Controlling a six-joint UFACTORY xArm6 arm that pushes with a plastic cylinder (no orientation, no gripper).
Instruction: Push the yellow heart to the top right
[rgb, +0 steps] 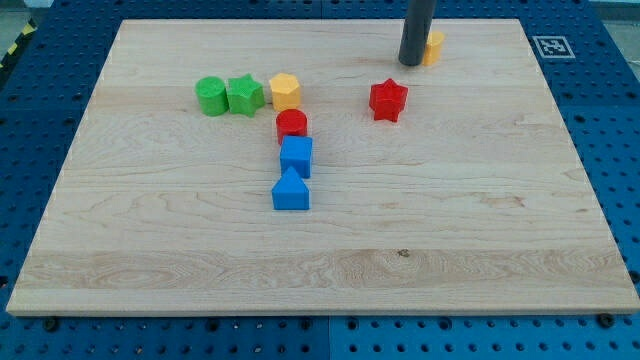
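While the cluster at the view's left sits out of the action, it is worth placing first: a green round block (210, 96) touches a green star (244, 95), with a yellow hexagon (286, 91) just beside that. Below the hexagon a red cylinder (292, 125), a blue cube (296, 157) and a blue house-shaped block (291, 190) run down in a line, each touching the next. Further right, a red star (389, 100) stands alone, well apart from the rest.

At the view's top, right of centre, the yellow heart (434, 47) lies near the table's (330, 270) far edge, half hidden behind my rod. My tip (412, 62) rests against the heart's left side, touching or very nearly so. There is no hand on this arm, so nothing can spread, press together or pinch; the rod only shoves.

The risk, as I judge it, comes from where contact falls. A push that meets the heart off its centre could spin it, letting it slip past my tip toward the top edge, which is close, and perhaps over it. Part of the heart is hidden, so its exact facing is unclear.

My rod stands upright, coming down from above the view's top, its lower end on the table.
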